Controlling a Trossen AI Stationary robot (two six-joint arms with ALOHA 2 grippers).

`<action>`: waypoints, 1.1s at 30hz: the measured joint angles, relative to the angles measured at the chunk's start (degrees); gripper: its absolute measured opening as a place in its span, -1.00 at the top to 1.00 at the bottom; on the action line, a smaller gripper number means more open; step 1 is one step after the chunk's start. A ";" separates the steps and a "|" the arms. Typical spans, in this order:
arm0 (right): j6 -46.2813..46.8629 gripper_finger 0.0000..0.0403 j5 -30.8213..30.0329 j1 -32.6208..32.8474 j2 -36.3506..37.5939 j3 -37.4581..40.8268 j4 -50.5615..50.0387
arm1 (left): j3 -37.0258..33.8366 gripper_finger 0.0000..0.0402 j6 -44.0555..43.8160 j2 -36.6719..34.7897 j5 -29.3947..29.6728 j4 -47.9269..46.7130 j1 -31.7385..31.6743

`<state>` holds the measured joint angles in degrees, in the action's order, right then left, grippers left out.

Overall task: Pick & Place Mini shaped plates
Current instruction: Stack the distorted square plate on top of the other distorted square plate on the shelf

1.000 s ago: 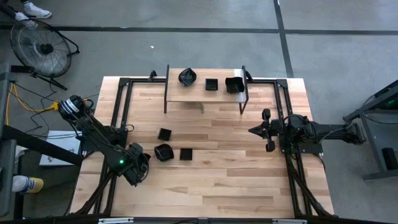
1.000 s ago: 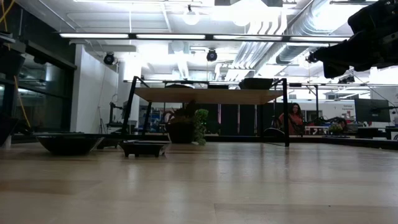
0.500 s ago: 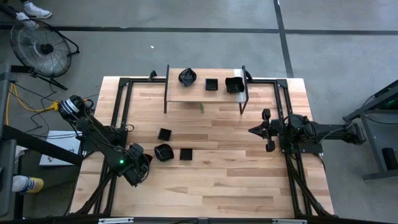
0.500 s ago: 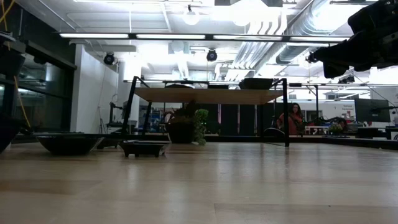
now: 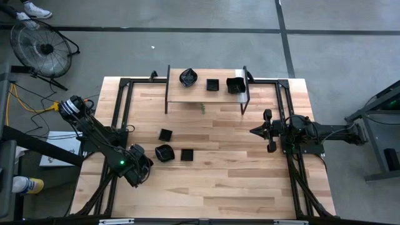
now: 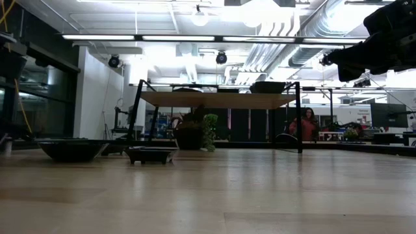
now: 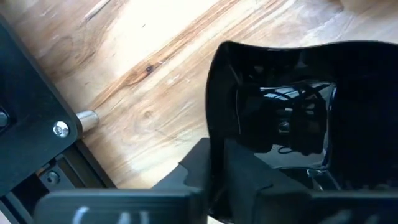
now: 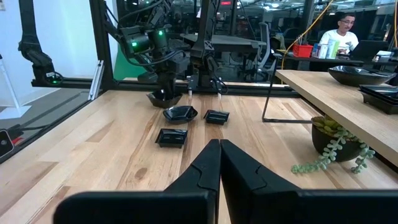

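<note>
My left gripper stands over the table's left near part, shut on a glossy black mini plate with a raised wavy rim; the high view hides that plate under the wrist. The right wrist view shows it below the left gripper. Three more mini plates rest flat on the wood just right of it. Another three plates sit on the raised shelf. My right gripper waits shut at the table's right, touching nothing. My left gripper holds the black plate by its rim on the side nearest the wrist. One finger lies over the plate's inside; the other is hard to separate from the dark rim. The plate sits roughly level, low over the wood; whether it rests on the table I cannot tell.
The raised wooden shelf on dark legs spans the far middle of the table, with a small potted plant under it. Black frame rails run along both sides. Bare wood lies between the plates and the right arm. A person sits in the room beyond.
In the low view a dark shape at the picture's left edge, on the left arm's side, has shrunk and slid out of sight. The high view shows no shift of either arm or of the plates.
</note>
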<state>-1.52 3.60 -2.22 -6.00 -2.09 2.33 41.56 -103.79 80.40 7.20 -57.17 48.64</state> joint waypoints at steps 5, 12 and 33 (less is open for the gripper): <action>0.00 0.99 -0.02 0.00 0.00 0.00 0.00 | 0.04 0.98 0.09 -0.02 0.02 0.07 0.00; 0.02 0.96 0.00 0.00 0.00 0.00 0.02 | 0.04 0.99 0.80 -0.02 1.00 0.09 0.14; 0.00 0.98 0.00 0.00 0.02 0.00 0.00 | 8.80 1.00 6.66 -0.04 8.75 -6.39 0.13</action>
<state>-1.52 3.60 -2.22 -5.98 -2.09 2.33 50.36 -97.13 80.36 15.95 -63.55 48.77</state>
